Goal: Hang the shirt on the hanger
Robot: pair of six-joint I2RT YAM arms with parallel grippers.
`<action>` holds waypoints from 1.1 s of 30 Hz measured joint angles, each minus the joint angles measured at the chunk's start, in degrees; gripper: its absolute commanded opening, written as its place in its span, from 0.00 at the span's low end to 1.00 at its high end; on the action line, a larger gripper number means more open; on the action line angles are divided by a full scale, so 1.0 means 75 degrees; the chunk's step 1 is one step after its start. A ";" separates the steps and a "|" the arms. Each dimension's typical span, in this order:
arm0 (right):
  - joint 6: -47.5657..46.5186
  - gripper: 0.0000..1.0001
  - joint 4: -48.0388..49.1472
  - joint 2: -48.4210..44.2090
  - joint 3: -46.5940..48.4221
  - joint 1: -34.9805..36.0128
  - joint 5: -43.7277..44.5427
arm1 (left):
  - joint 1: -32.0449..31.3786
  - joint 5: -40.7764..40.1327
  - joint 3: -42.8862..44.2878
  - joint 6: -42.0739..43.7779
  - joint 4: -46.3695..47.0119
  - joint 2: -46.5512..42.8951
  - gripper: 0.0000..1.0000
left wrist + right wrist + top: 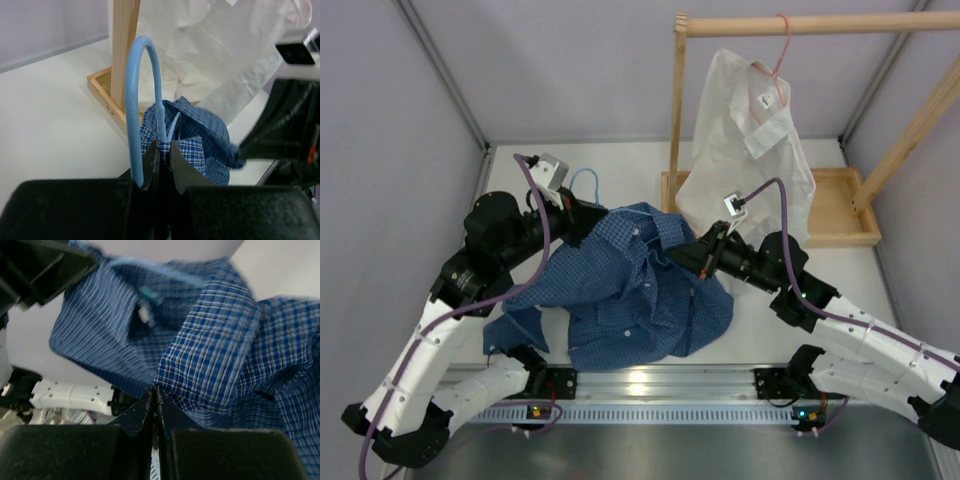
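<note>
Left claw [162, 146] pinched tight on hanger [131, 90] neck, hook upright. Right claw [155, 392] clamped on shirt [220, 355] fabric. Shirt heaped on desk [620, 175].

We see bare table [620, 160] along the far edge, from the left wall [400, 150] to the wooden post [677, 110] of the rack [820, 25], and a pass there meets only the hook of the hanger [131, 110] (it stands up just beyond the left arm [500, 240]). At the far right the rack's base tray [840, 205], its slanted brace [910, 125] and the hanging white shirt [745, 150] close the way. The shirt [630, 300] covers the middle with both arms meeting over it, so the other open room we find is a narrow strip of table between the right arm [760, 262] and the tray.
</note>
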 measured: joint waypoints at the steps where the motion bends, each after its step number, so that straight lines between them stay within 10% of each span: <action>1: -0.0055 0.00 0.0079 0.0006 0.0003 0.0277 0.0032 | 0.0000 -0.0082 0.0082 -0.0117 0.0087 0.0122 0.00; 5: -0.0271 0.00 0.0481 0.0297 0.0093 0.0906 0.0172 | -0.0003 -0.0038 0.0411 -0.0527 0.0848 0.0676 0.00; 11: -0.0449 0.42 0.0032 0.0195 0.0157 0.0682 0.0764 | -0.0003 0.0740 0.0157 -0.0452 0.2261 0.0842 0.00; 19: -0.1778 0.71 -0.2821 -0.2317 0.0455 -0.0321 0.0851 | 0.0003 0.2707 -0.0799 0.0565 0.2850 0.0364 0.00; 33: -0.3911 0.66 -0.3789 -0.1390 0.2955 -0.0326 -0.1673 | -0.0743 0.5890 -0.0833 0.0664 0.3302 0.1049 0.00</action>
